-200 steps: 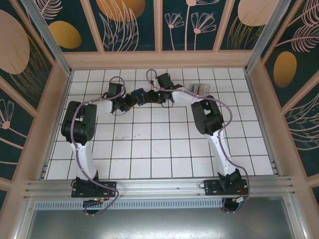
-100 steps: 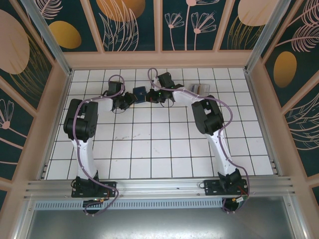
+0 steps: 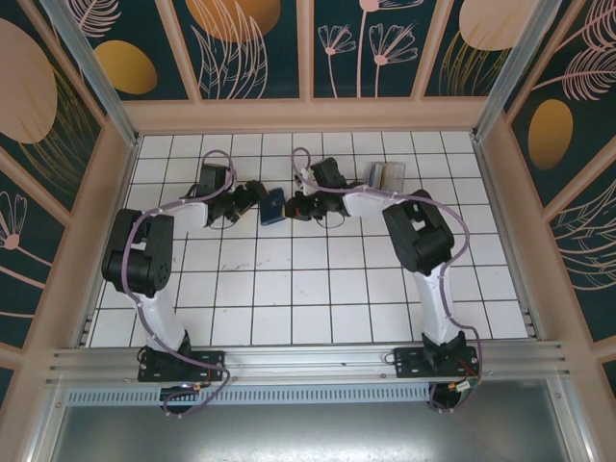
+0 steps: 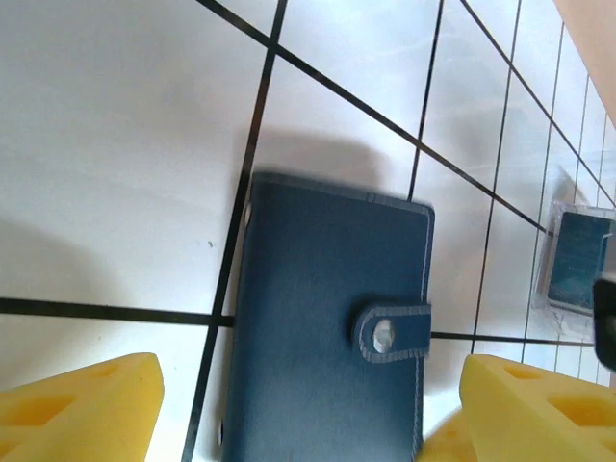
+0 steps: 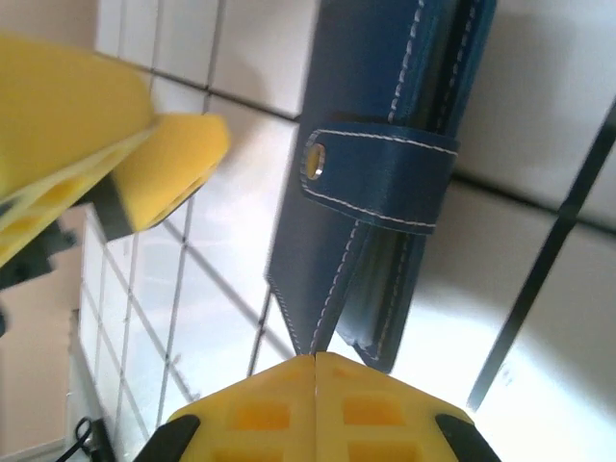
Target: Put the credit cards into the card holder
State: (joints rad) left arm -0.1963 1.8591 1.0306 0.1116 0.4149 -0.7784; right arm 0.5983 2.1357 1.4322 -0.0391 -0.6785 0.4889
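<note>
Pinching a cover corner of the card holder (image 5: 366,144), right end effector (image 5: 316,375) is clamped shut; left end effector (image 4: 313,404) gapes by it above the bench (image 3: 318,289). Strap looks snapped: anchor one cover, peel the tab first. Credit cards (image 3: 383,174) sit in clear tray (image 3: 398,177), far-right.

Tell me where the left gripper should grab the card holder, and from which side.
Pinch the card holder across its long edges, near the end, clear of the snap strap, coming in at a slant from the left. It is closed, held above the tiles by the right gripper, and the open left gripper lines up with its width, so that likely suits.
</note>
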